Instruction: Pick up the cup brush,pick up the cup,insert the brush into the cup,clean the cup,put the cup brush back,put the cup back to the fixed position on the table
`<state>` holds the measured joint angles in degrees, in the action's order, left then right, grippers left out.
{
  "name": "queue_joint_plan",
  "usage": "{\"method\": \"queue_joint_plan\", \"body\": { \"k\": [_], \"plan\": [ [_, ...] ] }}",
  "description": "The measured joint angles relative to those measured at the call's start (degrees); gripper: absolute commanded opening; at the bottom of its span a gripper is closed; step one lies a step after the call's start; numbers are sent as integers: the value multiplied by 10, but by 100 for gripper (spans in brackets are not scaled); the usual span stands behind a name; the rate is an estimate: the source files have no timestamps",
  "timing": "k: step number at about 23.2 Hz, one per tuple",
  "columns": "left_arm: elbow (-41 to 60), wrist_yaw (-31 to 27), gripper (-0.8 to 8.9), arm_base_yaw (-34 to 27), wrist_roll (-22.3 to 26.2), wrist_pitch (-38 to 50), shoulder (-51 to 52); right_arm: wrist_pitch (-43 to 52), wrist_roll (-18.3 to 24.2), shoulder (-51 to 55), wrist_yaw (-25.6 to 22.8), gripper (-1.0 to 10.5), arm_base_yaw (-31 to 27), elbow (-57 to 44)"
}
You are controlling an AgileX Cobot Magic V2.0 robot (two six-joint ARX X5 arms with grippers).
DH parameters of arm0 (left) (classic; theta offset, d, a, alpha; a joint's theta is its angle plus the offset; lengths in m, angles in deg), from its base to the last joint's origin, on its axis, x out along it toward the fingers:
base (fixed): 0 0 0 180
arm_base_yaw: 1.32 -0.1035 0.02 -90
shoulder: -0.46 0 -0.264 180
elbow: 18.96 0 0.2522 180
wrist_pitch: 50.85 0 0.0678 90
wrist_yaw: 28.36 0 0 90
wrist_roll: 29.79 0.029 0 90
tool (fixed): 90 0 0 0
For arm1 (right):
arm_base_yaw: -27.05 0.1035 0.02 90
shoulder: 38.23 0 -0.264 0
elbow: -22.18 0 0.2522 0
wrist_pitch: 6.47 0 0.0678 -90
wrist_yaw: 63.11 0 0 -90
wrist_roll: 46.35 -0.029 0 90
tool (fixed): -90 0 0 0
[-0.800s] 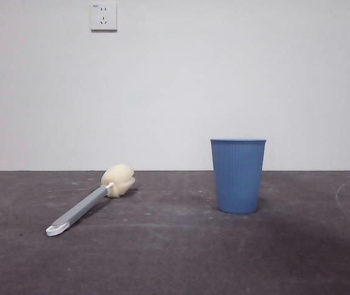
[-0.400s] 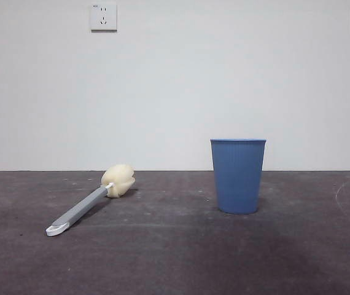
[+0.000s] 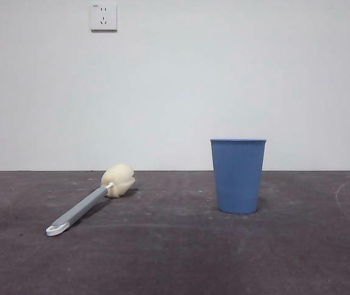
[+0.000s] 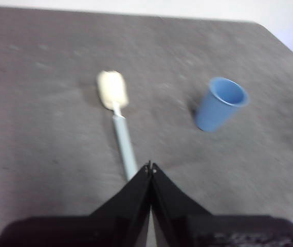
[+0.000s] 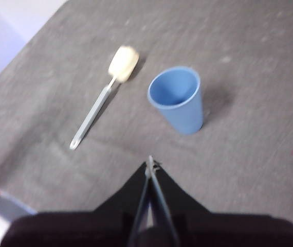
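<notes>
Left gripper [image 4: 150, 169] closed, empty, above the grey-handled, cream-sponge cup brush [image 4: 117, 118] lying on the dark matte surface [image 3: 175, 258]. Right gripper [image 5: 150, 167] closed near the upright ribbed light-blue plastic cup [image 5: 178, 99]. Nothing grasped yet; next: open, descend onto handle.

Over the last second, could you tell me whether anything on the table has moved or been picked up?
Nothing has visibly changed. The cup brush lies flat on the table as before, and the cup stands upright beside it, apart from it. Neither gripper shows in the front view; both the left gripper and the right gripper are shut and hold nothing.
</notes>
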<state>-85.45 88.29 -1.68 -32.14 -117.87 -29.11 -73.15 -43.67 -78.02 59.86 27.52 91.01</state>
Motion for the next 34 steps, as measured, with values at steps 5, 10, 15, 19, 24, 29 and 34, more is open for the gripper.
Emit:
{"method": "queue_joint_plan", "body": {
  "k": [5,10,15,19,24,29,34],
  "plan": [
    [-10,21,-8,0,22,-47,-20,-54,21,-5,0,-11,13,11],
    [-10,21,1,5,35,-67,-23,-70,32,-5,0,14,22,11],
    [-10,20,603,5,37,-67,-25,-70,31,-5,0,561,25,11],
    [-10,20,599,20,37,-65,-35,-66,27,-5,0,565,25,11],
    [-10,19,599,47,37,-38,-72,-62,23,-8,0,564,25,11],
    [-10,-16,599,91,37,10,-143,-59,21,-33,0,564,25,11],
    [-10,-125,598,182,18,85,-269,-56,20,-64,0,564,25,11]
  ]
}}
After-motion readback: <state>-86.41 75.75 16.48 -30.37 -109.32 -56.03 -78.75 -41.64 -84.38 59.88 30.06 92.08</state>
